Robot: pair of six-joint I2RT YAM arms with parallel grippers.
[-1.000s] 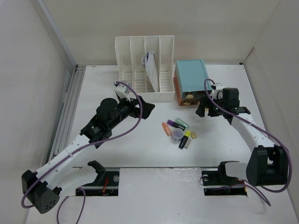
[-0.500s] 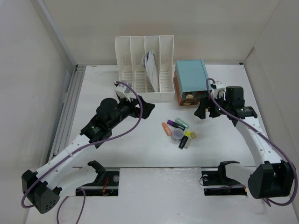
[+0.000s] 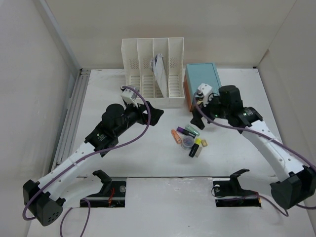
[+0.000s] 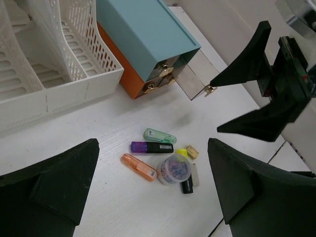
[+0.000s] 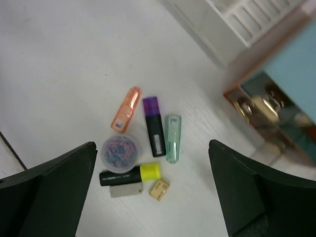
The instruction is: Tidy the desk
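Desk (image 3: 148, 158): fills mid-frame, walled in white; a rack (image 3: 148, 69) and a drawer box (image 3: 202, 81) are set along its upper edge.
Clutter: highlighters (image 3: 183, 132) and a clip tub (image 3: 187, 142) are heaped at centre, likely meant for the pulled-out drawer (image 4: 197, 74).
Right gripper (image 3: 201, 118): fingers spread, held above the heap, seemingly for a pick.
Left gripper (image 3: 153, 114): spread, empty, held left of centre.

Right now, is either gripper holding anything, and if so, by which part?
Nothing is held. The left gripper and the right gripper are both open, with nothing between their fingers.
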